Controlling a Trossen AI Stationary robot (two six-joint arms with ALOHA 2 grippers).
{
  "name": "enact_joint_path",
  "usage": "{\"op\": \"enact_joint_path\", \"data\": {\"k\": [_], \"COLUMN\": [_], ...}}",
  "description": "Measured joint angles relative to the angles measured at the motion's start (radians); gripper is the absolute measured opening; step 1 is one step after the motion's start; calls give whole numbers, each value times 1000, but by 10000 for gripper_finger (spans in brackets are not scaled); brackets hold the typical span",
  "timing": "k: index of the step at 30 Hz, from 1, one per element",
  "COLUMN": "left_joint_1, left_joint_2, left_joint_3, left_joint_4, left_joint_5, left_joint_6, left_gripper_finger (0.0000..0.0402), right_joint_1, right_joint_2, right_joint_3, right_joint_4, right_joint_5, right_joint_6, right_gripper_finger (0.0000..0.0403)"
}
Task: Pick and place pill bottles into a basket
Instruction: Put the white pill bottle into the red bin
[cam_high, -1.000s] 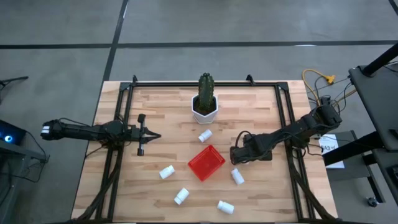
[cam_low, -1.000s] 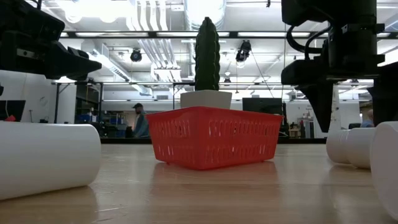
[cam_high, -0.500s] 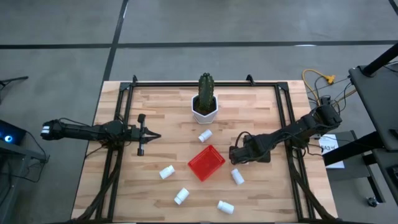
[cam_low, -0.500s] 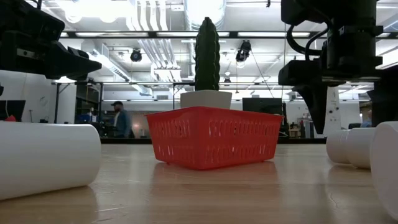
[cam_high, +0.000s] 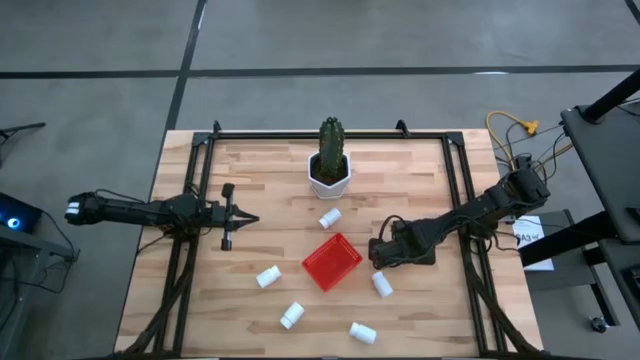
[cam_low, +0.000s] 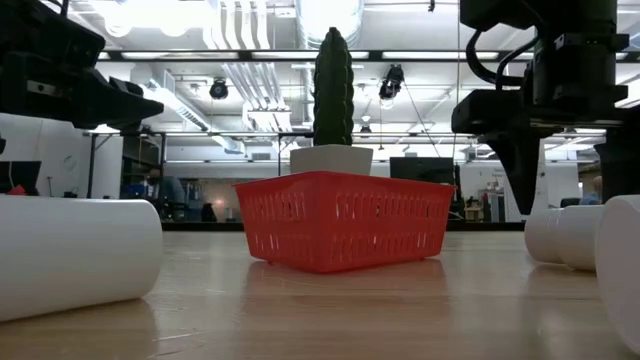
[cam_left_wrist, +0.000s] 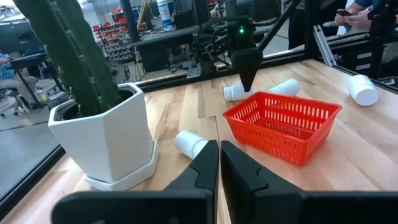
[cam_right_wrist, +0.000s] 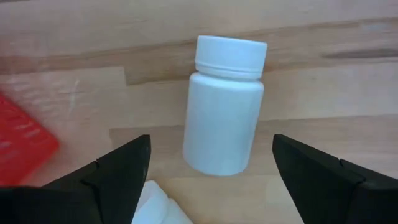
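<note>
The red basket (cam_high: 332, 262) stands on the wooden table near the middle; it also shows in the low view (cam_low: 342, 220). Several white pill bottles lie on their sides around it (cam_high: 330, 216) (cam_high: 268, 276) (cam_high: 292, 315) (cam_high: 363, 332) (cam_high: 382, 284). My right gripper (cam_high: 379, 258) hangs just right of the basket, pointing down, open. In its wrist view its gripper (cam_right_wrist: 211, 142) straddles one lying bottle (cam_right_wrist: 224, 106) from above without touching it, and a second bottle (cam_right_wrist: 155, 208) shows at the edge. My left gripper (cam_high: 245, 218) waits at the table's left, shut and empty.
A cactus in a white hexagonal pot (cam_high: 330, 172) stands at the far middle of the table. Black frame rails (cam_high: 455, 200) run along the table's left and right sides. Two white bottles lie between the basket and the near edge.
My right gripper has shifted a little toward the table's near edge, over the bottle right of the basket, and has stayed open. The bottles and the basket have kept still.
</note>
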Motion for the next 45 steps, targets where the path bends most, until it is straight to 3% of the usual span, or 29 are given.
{"op": "enact_joint_path", "data": {"k": [15,36,40,45], "left_joint_1": [0,0,0,0], "left_joint_2": [5,7,8,7], "left_joint_3": [0,0,0,0], "left_joint_4": [4,3,3,3], "left_joint_5": [0,0,0,0], "left_joint_6": [0,0,0,0], "left_gripper_finger": [0,0,0,0], "right_joint_1": [0,-10,-12,-13], "right_joint_2": [79,71,71,71], "right_joint_3": [-14,-14,-14,-14], "right_joint_4": [33,35,38,45], "right_joint_5": [-23,-29,-30,-33], "right_joint_6": [7,13,5,-5], "right_gripper_finger": [324,323,297,226]}}
